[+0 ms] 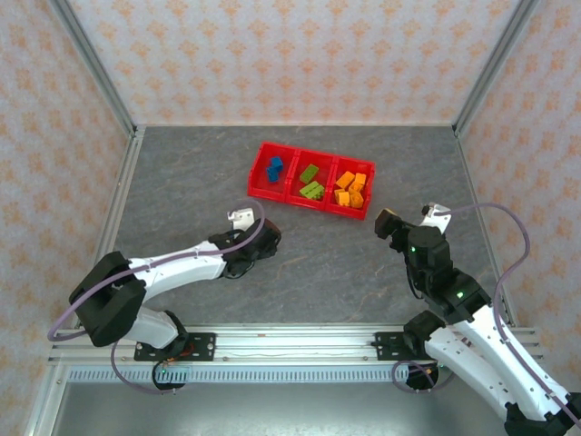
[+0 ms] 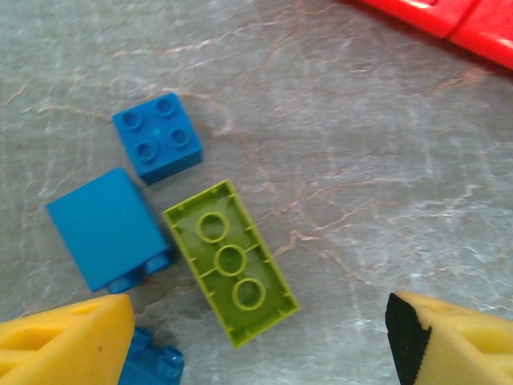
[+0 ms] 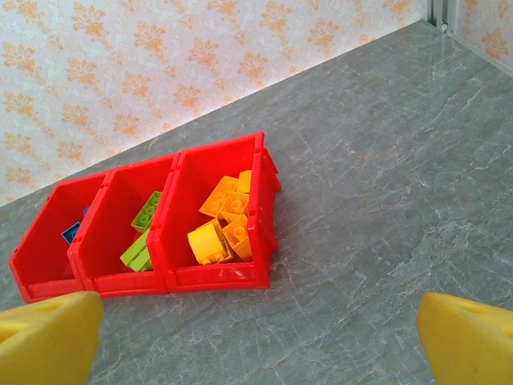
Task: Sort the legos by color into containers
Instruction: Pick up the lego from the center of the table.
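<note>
Left wrist: left gripper [image 2: 256, 329] spread, straddling green brick [image 2: 231, 261].
Risk: blue brick [image 2: 108, 227], crowding at nine o'clock, may get pinched too.
Right gripper [image 3: 258, 313]: spread, empty.

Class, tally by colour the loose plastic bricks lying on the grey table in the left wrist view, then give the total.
blue studded plastic bricks: 3 (one partly hidden at the lower edge)
lime green plastic brick: 1
Total: 4
</note>
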Robot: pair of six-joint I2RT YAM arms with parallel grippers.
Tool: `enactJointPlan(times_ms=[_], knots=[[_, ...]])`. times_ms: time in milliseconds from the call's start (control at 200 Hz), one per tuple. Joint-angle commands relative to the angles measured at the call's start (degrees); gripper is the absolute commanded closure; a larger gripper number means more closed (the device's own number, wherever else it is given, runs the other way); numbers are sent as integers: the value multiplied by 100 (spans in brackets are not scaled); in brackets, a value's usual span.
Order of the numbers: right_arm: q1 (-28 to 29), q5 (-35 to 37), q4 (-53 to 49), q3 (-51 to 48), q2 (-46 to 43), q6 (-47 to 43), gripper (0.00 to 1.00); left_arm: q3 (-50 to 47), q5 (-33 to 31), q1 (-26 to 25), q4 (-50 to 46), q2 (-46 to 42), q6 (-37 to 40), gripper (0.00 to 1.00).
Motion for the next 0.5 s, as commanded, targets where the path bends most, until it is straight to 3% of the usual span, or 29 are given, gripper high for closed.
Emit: enactJointPlan(times_ms=[0, 496], knots=[[44, 31, 111, -48, 0, -50, 0, -174, -192, -9, -132, -68, -459, 18], [51, 40, 101, -49, 7, -44, 0, 477, 185, 200, 341, 1102, 202, 23]])
